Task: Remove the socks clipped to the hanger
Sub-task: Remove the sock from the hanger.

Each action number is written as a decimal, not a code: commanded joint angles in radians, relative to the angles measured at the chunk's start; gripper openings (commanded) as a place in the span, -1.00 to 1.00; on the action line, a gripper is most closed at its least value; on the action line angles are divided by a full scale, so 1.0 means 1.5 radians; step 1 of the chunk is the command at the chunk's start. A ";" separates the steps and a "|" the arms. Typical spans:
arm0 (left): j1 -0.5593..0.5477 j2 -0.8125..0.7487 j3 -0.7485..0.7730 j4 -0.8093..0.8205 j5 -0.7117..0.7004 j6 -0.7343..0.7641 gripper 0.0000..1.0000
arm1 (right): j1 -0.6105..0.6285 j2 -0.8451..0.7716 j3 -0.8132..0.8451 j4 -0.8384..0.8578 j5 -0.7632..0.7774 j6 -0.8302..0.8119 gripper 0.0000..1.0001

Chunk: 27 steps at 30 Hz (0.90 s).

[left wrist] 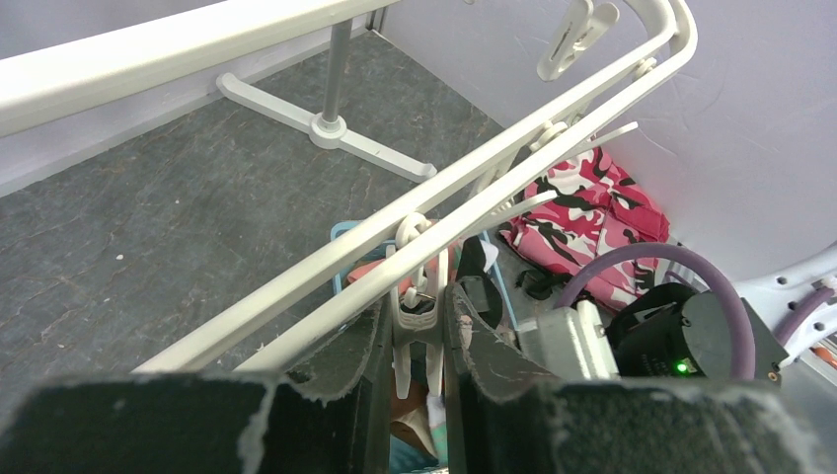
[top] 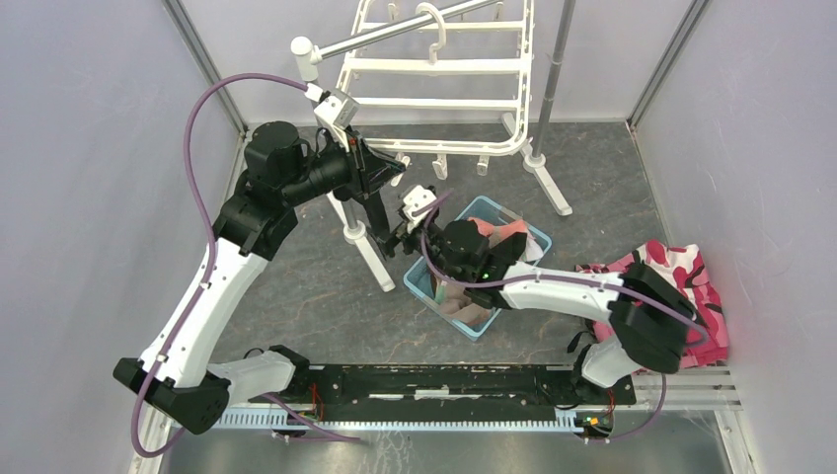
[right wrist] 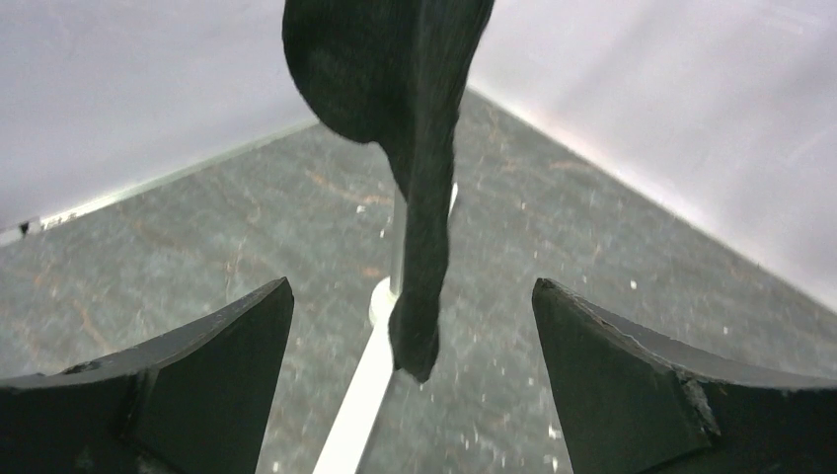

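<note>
The left claw (left wrist: 417, 321) had its two fingers (left wrist: 360, 365) drawn almost together on one white clip (left wrist: 407, 286), squeezing it from both sides where it dangled from the hanger (left wrist: 296, 281). The right claw (right wrist: 413, 288) stood wide open, its two fingers (right wrist: 197, 380) well apart. One black sock (right wrist: 419, 178) hung straight down between them and touched neither. From above, the one hanger (top: 424, 103) hung tilted on the grey stand (top: 553, 69), whose two white feet (top: 367, 247) rested on the dark floor. Both claws met under its near left corner, the left (top: 392, 185) above the right (top: 403, 235). A second clip (left wrist: 577, 35) hung free at the frame's far end in the left wrist view. One light blue basket (top: 417, 284) sat just beside the right claw, holding at least one coral pink sock (top: 505, 229); how many more lay in it I could not tell. One heap of camouflage cloth (top: 681, 272) lay well apart, against the right wall
</note>
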<state>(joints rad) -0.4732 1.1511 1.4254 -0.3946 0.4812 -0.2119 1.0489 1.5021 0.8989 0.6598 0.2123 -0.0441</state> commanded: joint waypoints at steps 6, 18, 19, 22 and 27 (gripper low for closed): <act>-0.002 -0.020 0.013 -0.017 0.029 -0.032 -0.89 | -0.003 0.125 0.117 0.144 -0.039 -0.014 0.59; -0.001 -0.069 0.037 -0.131 -0.044 0.053 1.00 | -0.009 0.004 0.041 0.079 -0.126 0.109 -1.00; -0.001 -0.078 0.036 -0.143 -0.025 0.069 1.00 | -0.014 -0.011 0.025 0.078 -0.132 0.120 -1.00; -0.001 -0.095 0.038 -0.198 0.053 0.122 1.00 | -0.024 -0.055 -0.008 0.066 -0.161 0.144 -1.00; 0.000 -0.126 0.041 -0.275 0.069 0.193 1.00 | -0.047 -0.110 -0.048 0.038 -0.222 0.192 -1.00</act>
<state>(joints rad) -0.4732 0.9939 1.4544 -0.6846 0.5282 -0.0731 1.0019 1.4075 0.8642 0.7208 -0.0269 0.1566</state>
